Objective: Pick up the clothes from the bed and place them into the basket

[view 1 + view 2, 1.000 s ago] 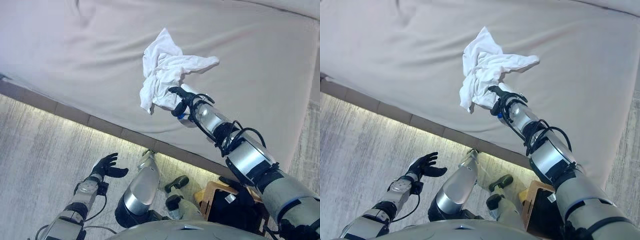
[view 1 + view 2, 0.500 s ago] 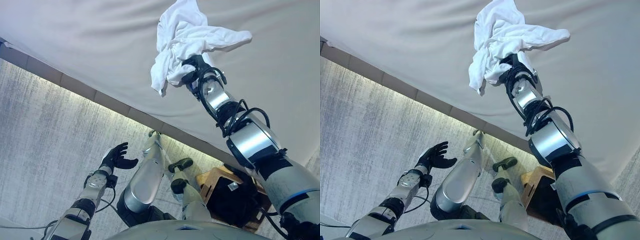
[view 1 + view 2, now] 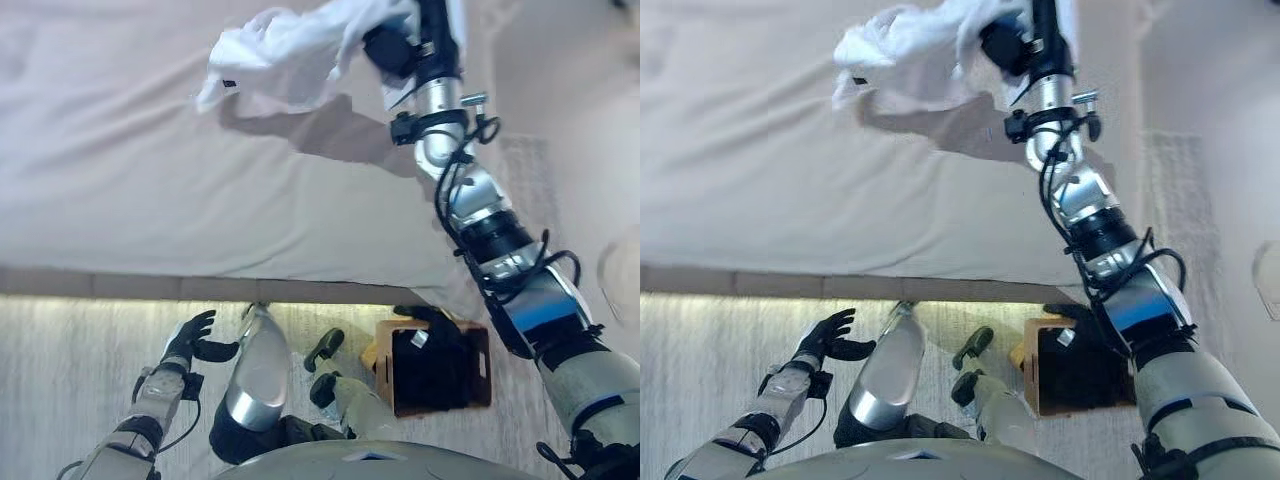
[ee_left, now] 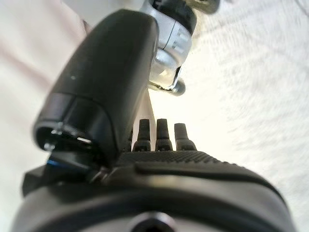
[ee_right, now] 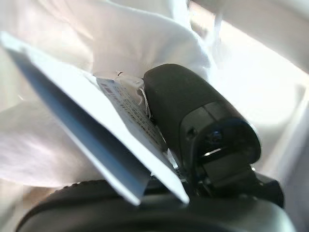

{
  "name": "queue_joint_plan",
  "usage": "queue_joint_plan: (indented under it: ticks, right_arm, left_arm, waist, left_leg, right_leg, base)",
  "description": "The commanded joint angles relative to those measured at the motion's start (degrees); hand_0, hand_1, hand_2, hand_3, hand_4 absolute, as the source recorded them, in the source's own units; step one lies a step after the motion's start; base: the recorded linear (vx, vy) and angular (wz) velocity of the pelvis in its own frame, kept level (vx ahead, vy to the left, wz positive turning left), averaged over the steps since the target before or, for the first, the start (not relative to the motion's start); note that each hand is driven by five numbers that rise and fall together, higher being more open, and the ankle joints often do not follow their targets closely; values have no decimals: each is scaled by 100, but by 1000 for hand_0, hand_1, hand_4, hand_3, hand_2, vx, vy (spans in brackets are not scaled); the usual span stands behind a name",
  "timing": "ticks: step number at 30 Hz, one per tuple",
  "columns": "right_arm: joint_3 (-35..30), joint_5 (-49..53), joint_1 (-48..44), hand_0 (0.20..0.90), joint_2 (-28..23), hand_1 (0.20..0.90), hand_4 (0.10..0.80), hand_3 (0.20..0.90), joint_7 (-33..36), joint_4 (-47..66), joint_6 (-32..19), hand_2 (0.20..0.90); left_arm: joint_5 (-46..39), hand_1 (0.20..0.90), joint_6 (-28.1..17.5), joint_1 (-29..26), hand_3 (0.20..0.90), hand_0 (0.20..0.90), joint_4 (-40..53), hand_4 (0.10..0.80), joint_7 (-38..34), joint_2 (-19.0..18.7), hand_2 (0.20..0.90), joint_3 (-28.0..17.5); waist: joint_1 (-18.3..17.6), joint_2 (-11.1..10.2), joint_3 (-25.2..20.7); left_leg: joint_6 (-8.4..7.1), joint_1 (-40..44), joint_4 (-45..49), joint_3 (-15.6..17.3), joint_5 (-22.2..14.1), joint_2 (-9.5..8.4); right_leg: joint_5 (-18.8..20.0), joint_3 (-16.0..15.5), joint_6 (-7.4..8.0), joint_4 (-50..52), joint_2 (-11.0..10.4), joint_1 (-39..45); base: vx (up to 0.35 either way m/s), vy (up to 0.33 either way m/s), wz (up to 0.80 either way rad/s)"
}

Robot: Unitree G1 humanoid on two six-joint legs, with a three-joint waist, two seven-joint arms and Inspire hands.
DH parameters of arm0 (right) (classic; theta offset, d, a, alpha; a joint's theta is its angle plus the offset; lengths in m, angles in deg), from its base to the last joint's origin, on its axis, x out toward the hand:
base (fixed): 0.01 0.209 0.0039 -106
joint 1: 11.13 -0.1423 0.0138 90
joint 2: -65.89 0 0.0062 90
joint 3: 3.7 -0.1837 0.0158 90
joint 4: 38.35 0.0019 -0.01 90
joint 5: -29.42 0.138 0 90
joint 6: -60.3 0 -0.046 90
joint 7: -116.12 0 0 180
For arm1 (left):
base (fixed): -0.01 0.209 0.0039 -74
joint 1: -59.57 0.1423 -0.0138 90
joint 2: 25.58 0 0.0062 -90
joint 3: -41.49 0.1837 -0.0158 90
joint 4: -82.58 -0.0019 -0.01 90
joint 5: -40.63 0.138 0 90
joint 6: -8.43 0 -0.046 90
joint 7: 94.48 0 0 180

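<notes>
My right hand (image 3: 395, 45) is shut on a white garment (image 3: 280, 50) and holds it lifted above the beige bed (image 3: 130, 180), with the cloth hanging off toward the left and casting a shadow on the sheet. In the right wrist view the white cloth (image 5: 120, 43) is bunched round my thumb (image 5: 193, 111), with a paper tag (image 5: 96, 140) hanging from it. A wooden basket (image 3: 435, 365) with dark clothes in it stands on the floor below the bed's edge, near my right arm. My left hand (image 3: 190, 338) is open and empty, low over the floor.
The bed's lit lower edge (image 3: 120, 285) runs across the view above a pale carpet (image 3: 60, 370). Pale floor lies to the right of the bed.
The camera has swung, shifting the whole picture. My right hand has raised the white garment off the bed and holds it higher and further out. The left hand stays low and open.
</notes>
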Motion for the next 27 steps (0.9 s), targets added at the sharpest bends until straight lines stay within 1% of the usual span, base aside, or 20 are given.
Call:
queue_joint_plan:
  ticks: [1, 3, 4, 6, 9, 10, 12, 15, 18, 21, 22, 27]
  right_arm:
    - [-232, -711, -60, 300, -666, 300, 100, 200, 991, 930, -444, 300]
    - [-268, -819, -203, 300, -926, 300, 100, 200, 1147, 1159, -242, 300]
    - [-252, -836, -256, 300, -1001, 300, 100, 200, 1183, 1153, -230, 300]
    - [-195, -758, -552, 300, -1358, 300, 100, 200, 1303, 1033, -49, 300]
    - [-85, -335, -1073, 300, -1973, 300, 100, 200, 1236, 544, 122, 300]
    - [-35, -105, -1282, 300, -2305, 300, 100, 200, 1154, 82, 91, 300]
    - [-13, -2, -1358, 300, -2438, 300, 100, 200, 1071, -134, 98, 300]
    - [31, 334, -1480, 300, -2848, 300, 100, 200, 827, -755, 60, 300]
    - [10, 359, -1446, 300, -2944, 300, 100, 200, 576, -995, 71, 300]
    - [-87, 411, -1182, 300, -3096, 300, 100, 200, 90, -1102, 229, 300]
    - [-144, 379, -1036, 300, -3141, 300, 100, 200, -71, -1166, 242, 300]
    - [-416, 164, -478, 300, -3093, 300, 100, 200, -441, -1333, 280, 300]
  left_arm:
    - [427, 900, 117, 299, 900, 900, -316, 800, -31, 171, 900, 303]
    - [408, 900, 295, 216, 900, 900, -247, 800, 6, 222, 900, 452]
    - [376, 900, 342, 188, 900, 900, -239, 800, 14, 243, 900, 476]
    - [364, 900, 441, 96, 900, 900, -179, 800, 131, 304, 900, 616]
    - [361, 900, 510, 65, 900, 900, -14, 800, 339, 373, 900, 784]
    - [379, 900, 570, 77, 900, 900, 56, 800, 461, 410, 900, 847]
    - [419, 900, 588, 90, 900, 900, 68, 800, 519, 424, 900, 871]
    - [609, 900, 643, 157, 900, 900, -18, 800, 689, 470, 900, 997]
    - [649, 900, 670, 178, 900, 900, -142, 800, 739, 500, 900, 1051]
    - [671, 900, 695, 263, 900, 900, -272, 800, 746, 557, 900, 979]
    - [706, 900, 683, 313, 900, 900, -343, 800, 743, 567, 900, 943]
    - [623, 900, 757, 428, 900, 900, -466, 800, 598, 555, 900, 727]
  waist:
    - [-474, 350, -1580]
    - [-694, 436, -1772]
    - [-734, 461, -1812]
    - [-910, 525, -1979]
    - [-1062, 577, -2142]
    - [-1122, 574, -2228]
    - [-1145, 572, -2258]
    - [-1248, 569, -2340]
    - [-1312, 592, -2359]
    - [-1400, 632, -2353]
    - [-1433, 654, -2360]
    - [-1514, 728, -2277]
  left_leg:
    - [345, 792, -1214, 10, -31, 45]
    - [358, 952, -1247, 113, -64, 48]
    - [361, 998, -1263, 137, -74, 50]
    - [360, 1162, -1333, 247, -93, 58]
    - [338, 1314, -1379, 371, -128, 62]
    - [326, 1372, -1390, 396, -136, 58]
    - [319, 1394, -1392, 407, -137, 60]
    - [297, 1471, -1383, 414, -140, 70]
    - [278, 1524, -1373, 432, -141, 82]
    - [248, 1539, -1329, 481, -88, 89]
    - [224, 1584, -1329, 506, -137, 109]
    - [152, 1566, -1180, 603, -161, 157]
  right_leg:
    - [-102, 7, 226, 290, -36, 360]
    - [-104, 164, 188, 223, -5, 393]
    - [-103, 205, 181, 201, 3, 408]
    - [-80, 303, 159, 101, 32, 479]
    - [-64, 379, 136, -4, 75, 591]
    - [-76, 403, 121, -23, 94, 653]
    - [-88, 414, 111, -18, 105, 676]
    - [-141, 518, 49, 7, 162, 743]
    - [-172, 575, 6, 16, 202, 784]
    - [-155, 626, -54, 11, 229, 796]
    - [-203, 643, -66, -9, 250, 835]
    - [-205, 655, -131, -42, 281, 849]
  base:
    - [63, -40, -82]
    - [46, -19, -48]
    - [32, 3, -32]
    - [11, -39, -48]
    - [6, -70, -27]
    - [14, -82, -23]
    - [10, -72, -20]
    - [-5, -107, -19]
    - [2, -77, -12]
    - [-24, -94, -14]
    - [31, -108, -7]
    - [4, -101, -7]
